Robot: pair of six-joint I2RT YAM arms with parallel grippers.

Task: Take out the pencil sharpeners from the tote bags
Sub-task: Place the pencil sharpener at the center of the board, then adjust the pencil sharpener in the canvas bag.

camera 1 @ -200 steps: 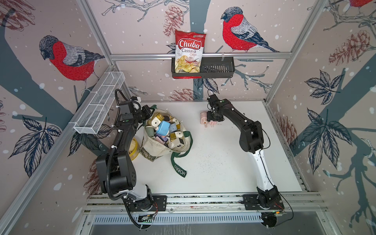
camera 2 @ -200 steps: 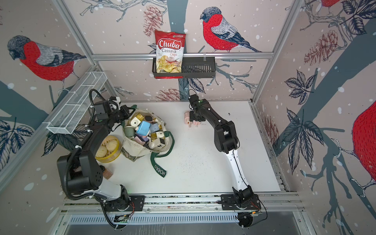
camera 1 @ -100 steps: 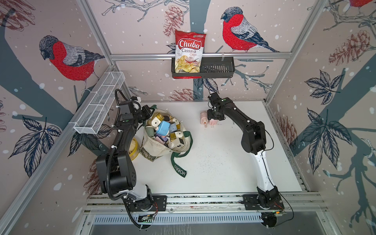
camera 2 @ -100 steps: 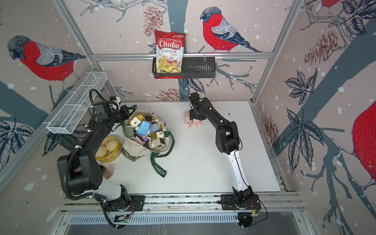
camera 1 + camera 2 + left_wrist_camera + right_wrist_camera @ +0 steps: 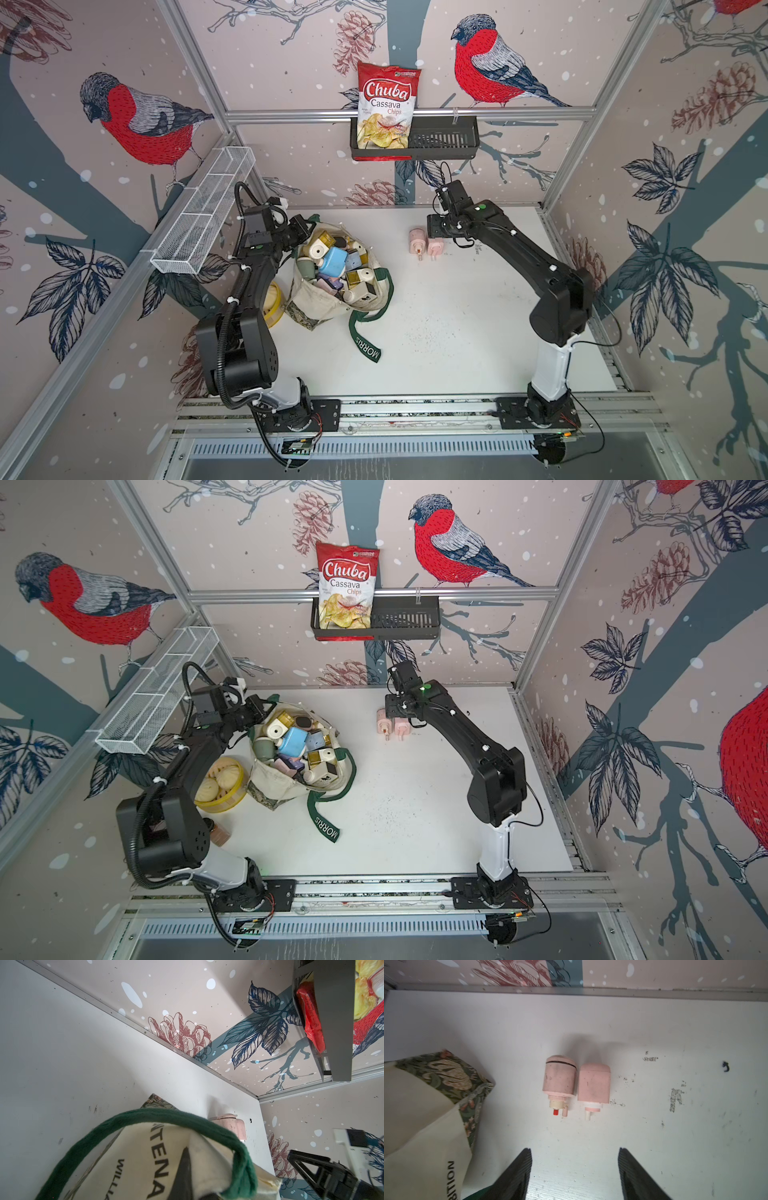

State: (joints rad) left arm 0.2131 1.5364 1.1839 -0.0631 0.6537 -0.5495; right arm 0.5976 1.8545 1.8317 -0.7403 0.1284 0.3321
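Top views, tote bag (image 5: pixel 320 303): cream canvas, slumped open on the desk (image 5: pixel 457 332) on the left arm's side. One green "MORRIS" handle (image 5: pixel 365 349) trails over the desk.
Top views, pencil sharpeners (image 5: pixel 334 262): a heap in blue, cream, yellow and purple fills the bag's mouth.
Top views, two pink sharpeners (image 5: pixel 417 241): out of the bag, lying side by side near the back wall.
Top views, left gripper (image 5: pixel 306 229): at the bag's far rim.
Top views, right gripper (image 5: pixel 435 227): raised well above the desk, over by the two pink sharpeners.
Top views, yellow bowl (image 5: pixel 220 787): just beside the bag, partly under the left arm.
Left wrist, left gripper: closed on a fold of the bag's canvas. One dark finger (image 5: pixel 182 1172) lies against the cloth, and a green handle loops over it.
Right wrist, right gripper (image 5: pixel 574 1150): fingers wide apart, nothing between them, clear of both pink bodies.
Right wrist, two pink sharpeners: lying flat on the desk, just about touching, crank ends towards the gripper.
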